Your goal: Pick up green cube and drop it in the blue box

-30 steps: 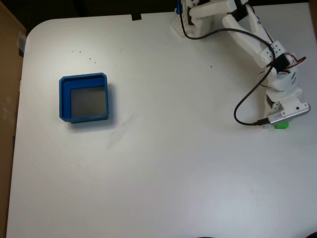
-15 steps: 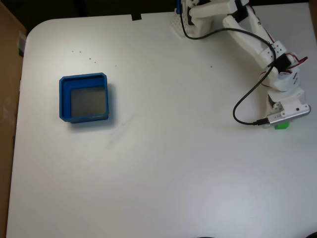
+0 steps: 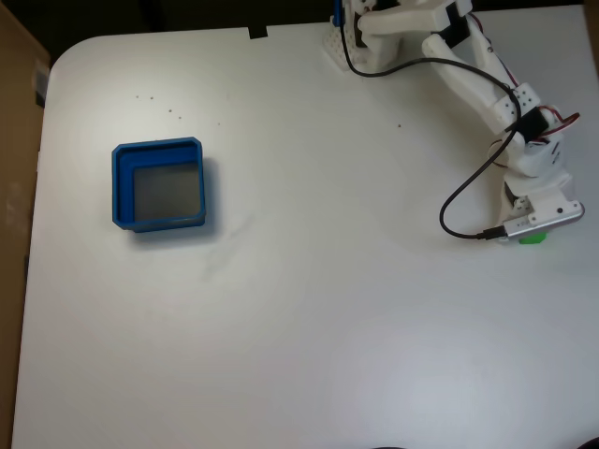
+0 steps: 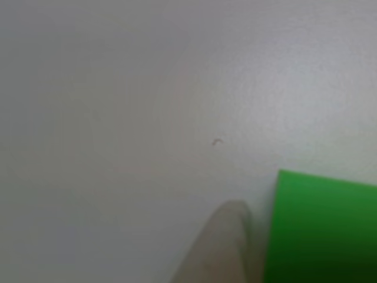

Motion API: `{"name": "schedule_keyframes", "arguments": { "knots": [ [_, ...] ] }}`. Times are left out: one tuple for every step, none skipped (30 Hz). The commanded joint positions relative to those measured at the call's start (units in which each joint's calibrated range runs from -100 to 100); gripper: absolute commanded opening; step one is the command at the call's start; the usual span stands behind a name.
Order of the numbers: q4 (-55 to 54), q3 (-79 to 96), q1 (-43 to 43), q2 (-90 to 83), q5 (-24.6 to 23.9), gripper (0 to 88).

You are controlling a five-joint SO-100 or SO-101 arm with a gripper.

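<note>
One green cube sat toward the table's right side in the fixed view, mostly hidden beneath the white arm's gripper, whose jaw state could not be told. In the other view, a pale fingertip stood just left of the cube, apparently not yet clamped on it. An off-centre close risked nudging the cube along the table. The blue box lay well apart, across the table at left.
</note>
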Motion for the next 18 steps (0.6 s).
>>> {"name": "schedule_keyframes", "arguments": {
  "knots": [
    [0.3,-4.0,0.4,-1.4,0.0,32.7],
    [0.3,-4.0,0.4,-1.2,0.1,32.7],
    [0.3,-3.9,0.4,-1.2,0.1,32.7],
    [0.3,-3.9,0.4,-1.2,0.1,32.7],
    [0.3,-3.9,0.4,-1.3,0.1,32.7],
    [0.3,-3.9,0.4,-1.3,0.1,32.7],
    [0.3,-3.9,0.4,-1.3,0.1,32.7],
    [0.3,-3.9,0.4,-1.3,0.1,32.7],
    [0.3,-3.9,0.4,-1.4,0.1,32.7],
    [0.3,-3.9,0.4,-1.4,0.1,32.7],
    [0.3,-3.9,0.4,-1.5,0.0,32.7],
    [0.3,-3.9,0.4,-1.6,-0.1,32.7],
    [0.2,-3.9,0.4,-1.5,-0.1,32.7],
    [0.2,-3.9,0.4,-1.4,-0.1,32.7],
    [0.2,-3.9,0.4,-1.3,-0.2,32.7],
    [0.2,-3.9,0.4,-1.3,-0.2,32.7],
    [0.2,-3.9,0.4,-1.3,-0.2,32.7],
    [0.2,-3.9,0.4,-1.3,-0.2,32.7]
  ]
}}
